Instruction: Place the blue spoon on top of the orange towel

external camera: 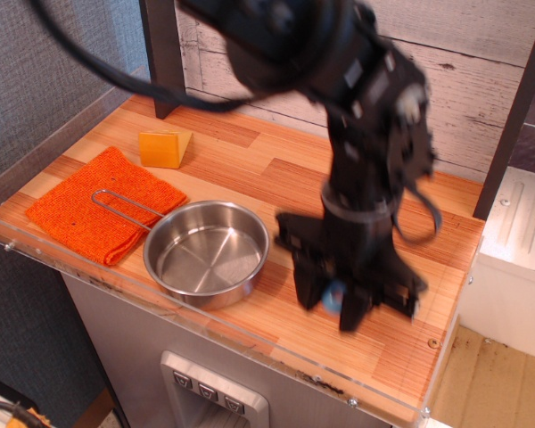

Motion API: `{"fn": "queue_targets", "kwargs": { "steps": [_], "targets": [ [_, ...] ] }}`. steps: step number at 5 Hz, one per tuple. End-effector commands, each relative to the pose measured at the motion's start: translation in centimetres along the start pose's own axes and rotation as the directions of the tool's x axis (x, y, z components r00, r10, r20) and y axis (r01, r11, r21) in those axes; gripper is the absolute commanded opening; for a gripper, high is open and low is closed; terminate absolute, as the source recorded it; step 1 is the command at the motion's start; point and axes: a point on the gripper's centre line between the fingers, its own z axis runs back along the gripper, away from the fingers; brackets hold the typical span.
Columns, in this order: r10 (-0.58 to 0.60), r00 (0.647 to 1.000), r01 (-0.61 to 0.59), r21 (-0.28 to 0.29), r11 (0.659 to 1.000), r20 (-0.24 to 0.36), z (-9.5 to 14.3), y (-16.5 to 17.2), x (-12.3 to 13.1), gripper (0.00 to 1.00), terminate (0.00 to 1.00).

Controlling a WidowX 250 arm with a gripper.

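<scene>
My gripper (pixel 332 301) is blurred by motion and hangs above the right part of the wooden table. Its fingers are closed on the blue spoon (pixel 333 294), of which only a small light-blue patch shows between them. The spoon is lifted off the table. The orange towel (pixel 102 203) lies flat at the left end of the table, far to the left of the gripper. The wire handle of the steel pan rests across its right part.
A steel pan (pixel 207 251) stands between the gripper and the towel, near the front edge. A yellow-orange wedge block (pixel 164 148) sits behind the towel. A clear plastic rim (pixel 250 343) runs along the table's front and left edges. A dark post stands at the back left.
</scene>
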Motion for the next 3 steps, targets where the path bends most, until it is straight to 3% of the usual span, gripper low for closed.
{"fn": "queue_targets", "kwargs": {
  "steps": [1, 2, 3],
  "targets": [
    [0.032, 0.995, -0.035, 0.029, 0.999, 0.095, 7.5, 7.3, -3.6, 0.0, 0.0],
    [0.02, 0.999, -0.021, 0.034, 0.999, 0.025, 7.1, 11.7, -7.5, 0.0, 0.0],
    [-0.029, 1.0, 0.029, 0.002, 1.0, 0.01, 5.9, 16.5, -10.1, 0.0, 0.0]
  ]
}}
